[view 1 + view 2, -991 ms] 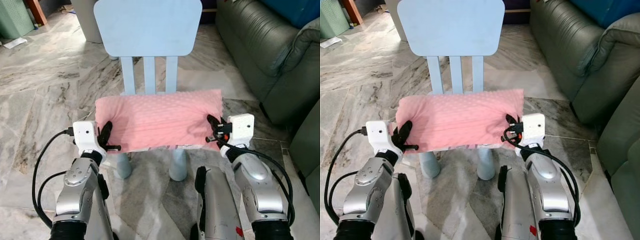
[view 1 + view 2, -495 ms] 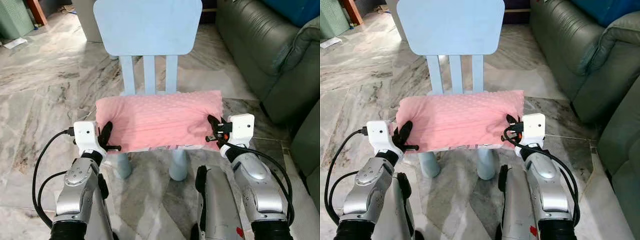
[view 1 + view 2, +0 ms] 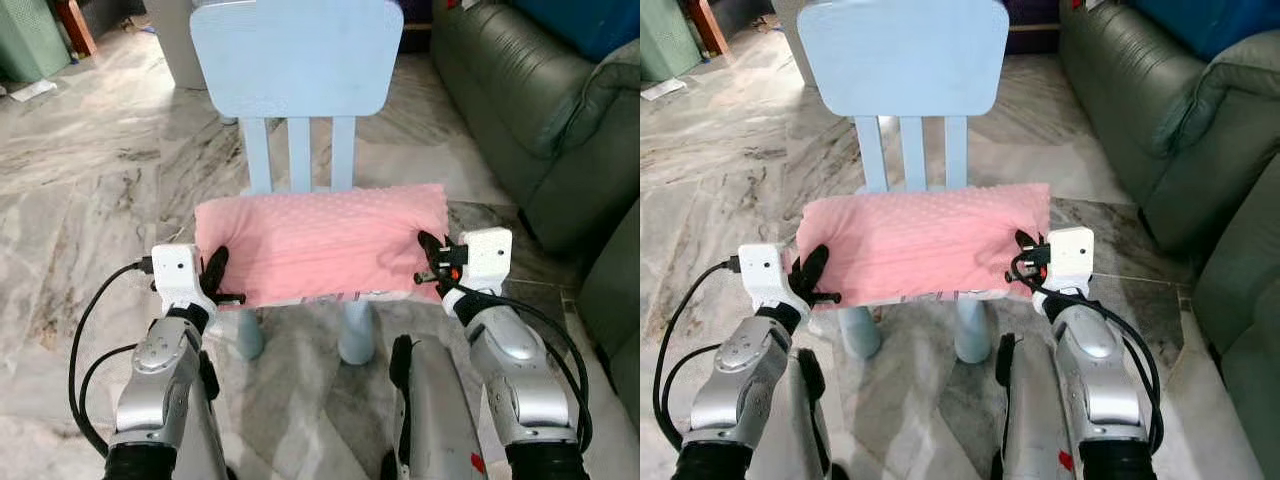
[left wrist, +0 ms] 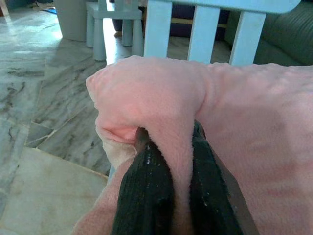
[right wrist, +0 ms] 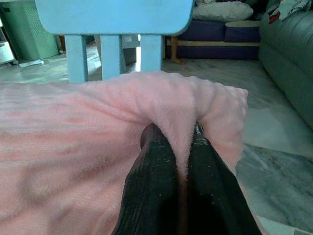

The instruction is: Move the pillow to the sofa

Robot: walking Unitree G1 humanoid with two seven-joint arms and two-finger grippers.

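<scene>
- The pink pillow (image 3: 320,243) lies across the seat of the small blue chair (image 3: 296,60), stretched between the two claws.
- The left claw (image 3: 214,277) pinches a fold of fluff at one end.
- The right claw (image 3: 432,260) pinches a fold at the other end.
- So the grabbing part looks done.
- The lifting is left, and so is the carrying.
- The green sofa (image 3: 530,100) waits off past the right claw, well apart from the pillow.
</scene>
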